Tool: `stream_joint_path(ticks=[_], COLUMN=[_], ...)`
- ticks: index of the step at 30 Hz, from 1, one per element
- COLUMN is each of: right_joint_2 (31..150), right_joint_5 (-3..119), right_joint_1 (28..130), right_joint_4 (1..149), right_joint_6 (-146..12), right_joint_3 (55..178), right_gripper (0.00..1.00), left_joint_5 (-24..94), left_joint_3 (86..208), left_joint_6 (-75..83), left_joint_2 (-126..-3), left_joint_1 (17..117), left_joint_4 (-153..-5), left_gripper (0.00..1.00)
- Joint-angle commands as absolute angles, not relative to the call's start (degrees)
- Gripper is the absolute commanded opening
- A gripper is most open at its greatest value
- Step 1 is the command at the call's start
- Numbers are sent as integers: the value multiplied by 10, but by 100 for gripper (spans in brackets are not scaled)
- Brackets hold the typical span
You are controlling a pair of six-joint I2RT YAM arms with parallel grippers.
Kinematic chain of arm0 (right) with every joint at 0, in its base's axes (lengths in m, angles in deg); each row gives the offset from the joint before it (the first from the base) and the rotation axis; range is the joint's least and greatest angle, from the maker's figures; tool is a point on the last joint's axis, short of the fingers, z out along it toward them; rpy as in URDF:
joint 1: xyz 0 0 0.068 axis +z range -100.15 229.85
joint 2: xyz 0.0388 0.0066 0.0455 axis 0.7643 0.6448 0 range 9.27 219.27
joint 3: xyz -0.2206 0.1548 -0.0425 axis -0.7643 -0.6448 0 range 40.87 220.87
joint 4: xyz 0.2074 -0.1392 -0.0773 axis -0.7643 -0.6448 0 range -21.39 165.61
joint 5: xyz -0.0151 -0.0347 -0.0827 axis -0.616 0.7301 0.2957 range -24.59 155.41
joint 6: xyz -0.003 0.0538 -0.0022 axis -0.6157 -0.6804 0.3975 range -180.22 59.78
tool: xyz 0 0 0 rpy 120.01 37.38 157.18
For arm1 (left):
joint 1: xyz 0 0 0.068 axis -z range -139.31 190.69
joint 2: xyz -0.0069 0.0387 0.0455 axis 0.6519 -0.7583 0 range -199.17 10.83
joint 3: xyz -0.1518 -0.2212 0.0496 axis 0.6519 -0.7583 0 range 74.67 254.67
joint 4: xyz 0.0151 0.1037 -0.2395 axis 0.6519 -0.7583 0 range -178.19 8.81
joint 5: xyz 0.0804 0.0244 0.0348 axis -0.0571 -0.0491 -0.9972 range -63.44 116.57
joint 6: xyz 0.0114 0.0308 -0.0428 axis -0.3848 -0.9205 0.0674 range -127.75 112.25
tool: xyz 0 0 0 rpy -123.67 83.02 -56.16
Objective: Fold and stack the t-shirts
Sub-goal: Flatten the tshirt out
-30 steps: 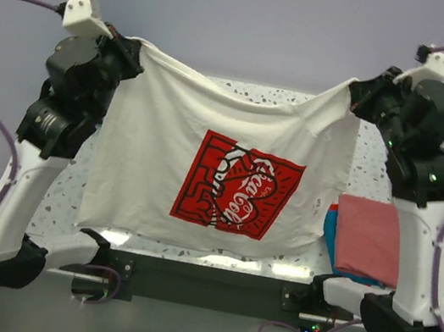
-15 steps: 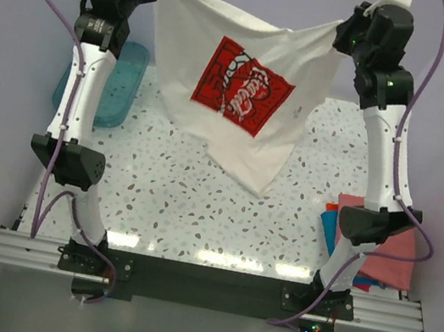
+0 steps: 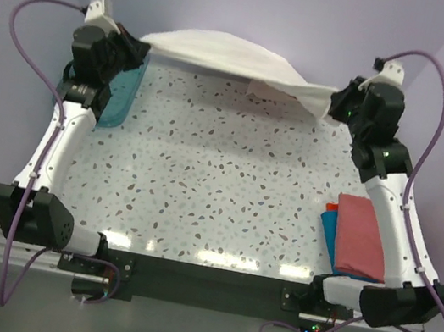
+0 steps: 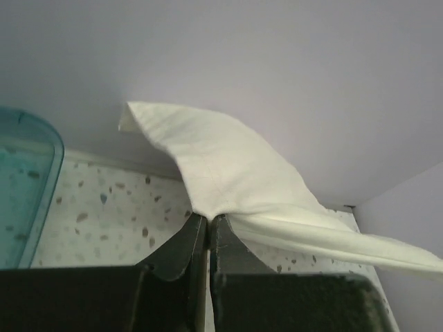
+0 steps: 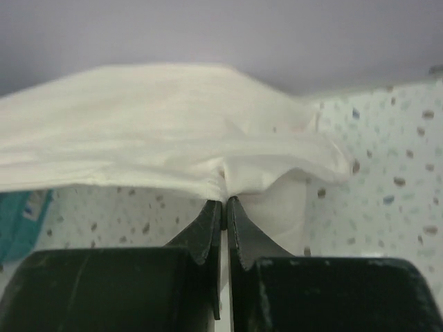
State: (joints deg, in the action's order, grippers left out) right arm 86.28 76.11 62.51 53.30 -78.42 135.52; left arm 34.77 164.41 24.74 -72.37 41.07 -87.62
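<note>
The cream-white t-shirt (image 3: pixel 225 50) hangs stretched between both arms along the table's far edge, its print hidden. My left gripper (image 3: pixel 143 51) is shut on its left corner; in the left wrist view the jaws (image 4: pixel 208 218) pinch the cloth (image 4: pixel 221 166). My right gripper (image 3: pixel 334 104) is shut on the shirt's right corner, seen pinched in the right wrist view (image 5: pixel 224 200) under the bunched cloth (image 5: pixel 152 131). A folded salmon-red t-shirt (image 3: pixel 360 235) lies on a bright blue t-shirt (image 3: pixel 330 228) at the right front of the table.
A translucent teal plastic tub (image 3: pixel 118 96) stands at the far left of the speckled table (image 3: pixel 202 180), just below the left gripper; it also shows as the tub (image 4: pixel 21 194) in the left wrist view. Purple walls close in the back and sides.
Both arms have lowered over the far part of the table. The shirt, earlier hanging open with its red print showing, now billows toward the back wall, high above the table.
</note>
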Motion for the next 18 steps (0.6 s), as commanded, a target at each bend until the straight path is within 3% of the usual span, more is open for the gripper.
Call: stream_joint_path(ticks=[1, 10, 18], right_joint_2=[775, 621, 508], right_joint_5=[726, 610, 549], right_joint_1=[622, 635, 637], right_joint_4=[535, 478, 434], right_joint_6=[-847, -934, -963], right_joint_3=[1204, 792, 659], right_gripper=[0, 0, 0], left_joint_5=[319, 280, 267], left_joint_3=[1478, 1117, 982], left_joint_6=[296, 355, 379], left_joint_2=[-652, -496, -420], left_joint_1=[407, 407, 407], left_joint_4=[-854, -909, -944], left_gripper=[0, 0, 0])
